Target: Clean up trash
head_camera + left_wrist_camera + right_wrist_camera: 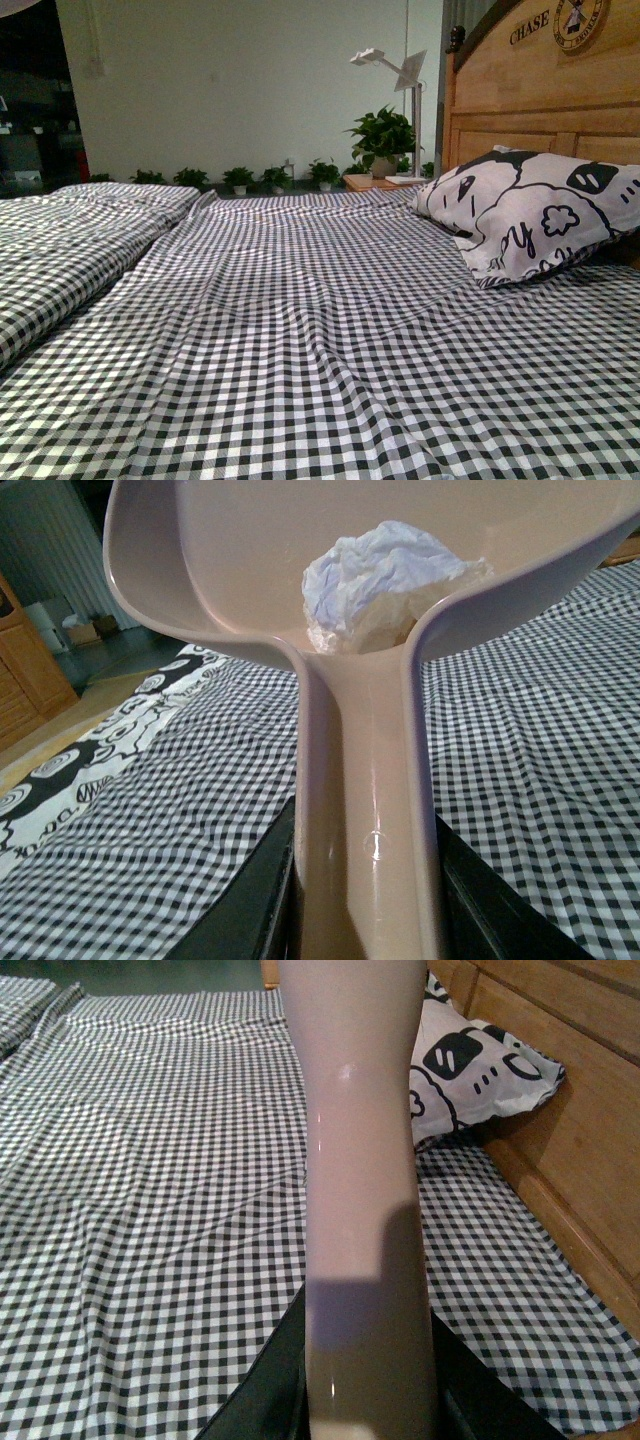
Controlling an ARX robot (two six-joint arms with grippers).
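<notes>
Left gripper (365, 920) clamping pink dustpan (200, 570), paper wad (385, 580) inside

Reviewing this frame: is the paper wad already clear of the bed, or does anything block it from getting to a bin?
The paper wad lies in the pink dustpan, whose handle the left gripper holds above the bedspread. Nothing visible blocks it, but no bin shows in any view.
</notes>
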